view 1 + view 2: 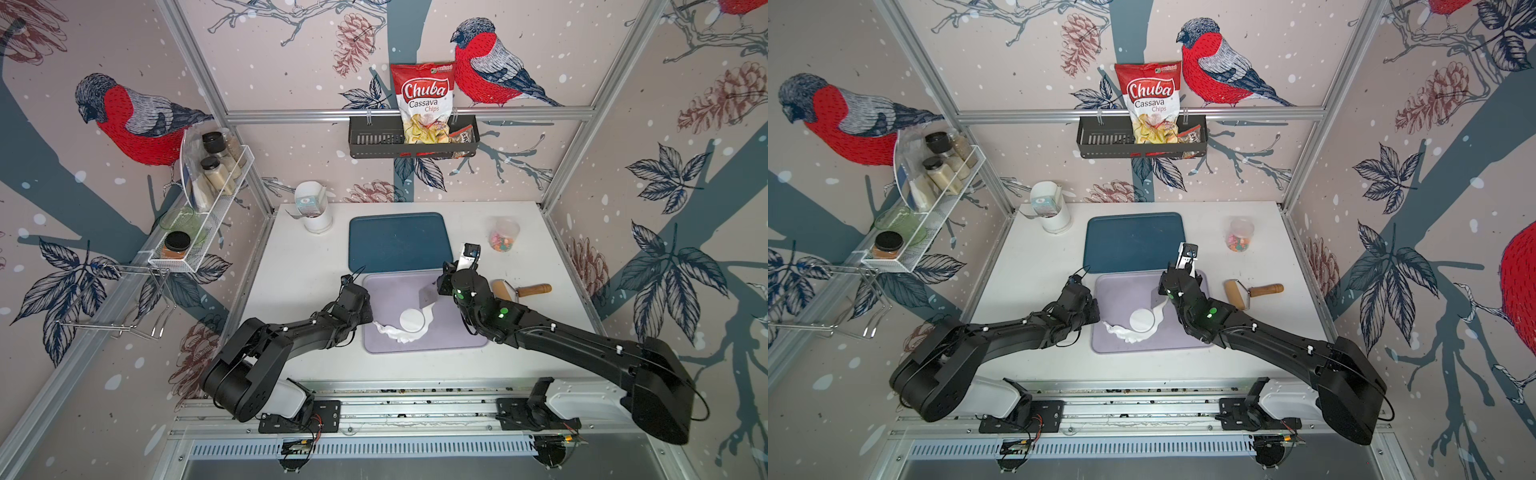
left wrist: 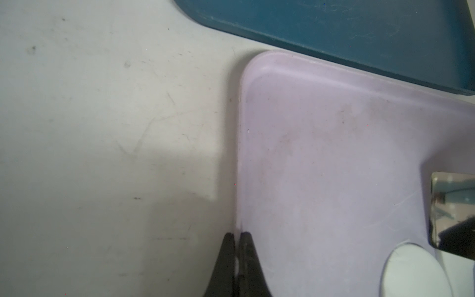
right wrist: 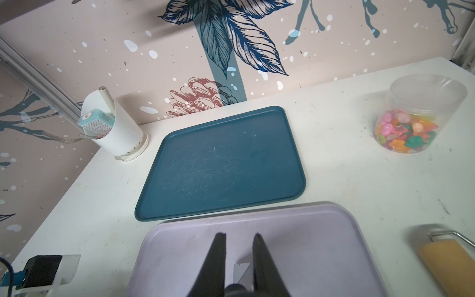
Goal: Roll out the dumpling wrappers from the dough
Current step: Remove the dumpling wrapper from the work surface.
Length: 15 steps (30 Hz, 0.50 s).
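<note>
On the lilac tray (image 1: 451, 341) (image 2: 334, 154) lies one round white dumpling wrapper (image 1: 412, 320) (image 1: 1142, 320) (image 2: 416, 272). A ragged strip of white dough (image 1: 392, 332) (image 1: 1121, 332) curls around its near and right sides. My right gripper (image 1: 438, 287) (image 3: 239, 235) hangs over the tray's far right part. It is shut on a shiny metal cutter (image 1: 428, 296) (image 2: 449, 205) (image 3: 240, 272), held well above the tray. My left gripper (image 1: 369, 309) (image 2: 237, 234) is shut, its tips at the tray's left rim. It pinches the rim.
A bare dark blue tray (image 1: 399, 241) (image 3: 223, 164) lies just behind the lilac one. A wooden roller (image 1: 519, 290) rests on the table to the right. Behind it stands a clear jar of coloured candies (image 1: 504, 235), and a white cup (image 1: 316, 210) stands at the back left.
</note>
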Available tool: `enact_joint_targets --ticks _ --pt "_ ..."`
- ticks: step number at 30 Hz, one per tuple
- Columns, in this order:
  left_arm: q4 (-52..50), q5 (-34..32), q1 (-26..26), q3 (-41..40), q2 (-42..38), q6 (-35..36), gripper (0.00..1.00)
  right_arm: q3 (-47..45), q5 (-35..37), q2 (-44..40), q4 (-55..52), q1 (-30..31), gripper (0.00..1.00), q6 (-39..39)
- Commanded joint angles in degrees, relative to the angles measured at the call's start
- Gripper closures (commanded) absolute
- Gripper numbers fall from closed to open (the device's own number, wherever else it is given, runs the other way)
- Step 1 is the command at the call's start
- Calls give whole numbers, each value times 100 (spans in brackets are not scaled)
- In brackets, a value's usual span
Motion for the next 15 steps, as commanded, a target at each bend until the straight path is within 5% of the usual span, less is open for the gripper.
enact_joint_targets --ticks 1,15 --pt "-610 -222 20 -13 30 -15 100 -85 613 -95 -1614 -89 100 -261" --pt "-613 -229 17 0 52 -9 100 95 1166 -271 -2830 -136 100 -99"
